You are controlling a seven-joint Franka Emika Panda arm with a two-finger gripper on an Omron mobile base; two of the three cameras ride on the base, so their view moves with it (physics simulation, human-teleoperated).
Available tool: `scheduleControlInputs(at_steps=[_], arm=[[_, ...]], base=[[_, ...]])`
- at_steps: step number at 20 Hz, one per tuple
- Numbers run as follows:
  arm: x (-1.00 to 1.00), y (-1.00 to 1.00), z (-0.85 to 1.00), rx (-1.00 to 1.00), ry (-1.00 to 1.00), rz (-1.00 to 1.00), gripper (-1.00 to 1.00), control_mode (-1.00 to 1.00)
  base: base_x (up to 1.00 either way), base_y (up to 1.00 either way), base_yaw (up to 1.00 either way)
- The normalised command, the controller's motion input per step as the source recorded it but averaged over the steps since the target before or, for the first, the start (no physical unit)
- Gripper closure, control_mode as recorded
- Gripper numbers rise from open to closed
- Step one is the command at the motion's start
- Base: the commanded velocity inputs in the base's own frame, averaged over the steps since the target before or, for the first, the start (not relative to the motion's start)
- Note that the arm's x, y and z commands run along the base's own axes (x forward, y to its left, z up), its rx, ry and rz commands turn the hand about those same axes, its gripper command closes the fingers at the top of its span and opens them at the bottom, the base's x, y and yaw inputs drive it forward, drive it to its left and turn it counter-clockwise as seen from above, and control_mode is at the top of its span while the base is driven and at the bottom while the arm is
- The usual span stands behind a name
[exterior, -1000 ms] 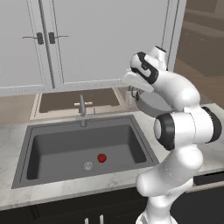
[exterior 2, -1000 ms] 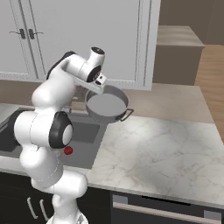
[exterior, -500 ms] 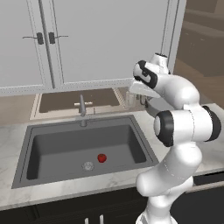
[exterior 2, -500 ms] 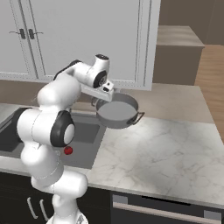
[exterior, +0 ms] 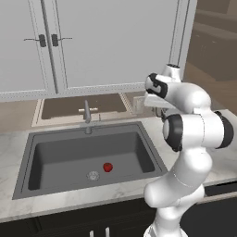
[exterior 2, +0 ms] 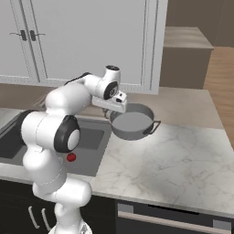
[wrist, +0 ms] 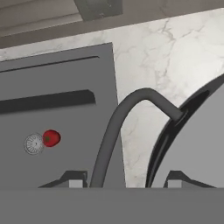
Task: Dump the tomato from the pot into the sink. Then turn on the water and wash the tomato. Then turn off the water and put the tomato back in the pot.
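The tomato [exterior: 108, 167] lies on the floor of the sink [exterior: 60, 152], right next to the round drain [exterior: 93, 175]. In the hand view the tomato [wrist: 51, 138] touches the drain [wrist: 33, 144]. My gripper [exterior 2: 114, 109] has its fingers wide apart, astride the left loop handle and the rim of the pot [exterior 2: 132, 124]. It holds the pot upright and empty just above the marble counter, right of the sink [exterior 2: 91, 137]. The hand view has the handle [wrist: 127, 122] running between my fingertips, with the fingers wide apart and the pot [wrist: 197, 144] at the right. No water falls from the faucet [exterior: 87, 113].
Marble counter [exterior 2: 173, 155] stretches to the right of the sink, with a dark appliance front [exterior 2: 169, 219] below it. White cabinet doors [exterior: 92, 41] hang above the faucet wall. My own arm [exterior: 194, 134] stands between the left base camera and the pot.
The arm has swung the pot to the right, from the sink's edge out over the counter, and a little lower. The tomato has stayed beside the drain.
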Motion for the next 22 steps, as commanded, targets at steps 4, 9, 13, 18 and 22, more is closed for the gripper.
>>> scheduleControlInputs(at_steps=[4,9,13,18,22], arm=[[-0.07,-0.32,-0.46,0.00,0.00,0.00,1.00,-1.00],[-0.14,-0.29,-0.41,0.00,0.00,0.00,1.00,-1.00],[-0.20,-0.28,-0.33,0.00,0.00,0.00,1.00,-1.00],[-0.33,-0.23,-0.31,-0.01,0.00,0.00,1.00,-1.00],[-0.61,-0.13,-0.27,0.00,0.00,0.00,1.00,-1.00]], base=[[0.00,0.00,0.00],[0.00,0.00,0.00],[0.00,0.00,0.00],[0.00,0.00,0.00],[0.00,0.00,0.00]])
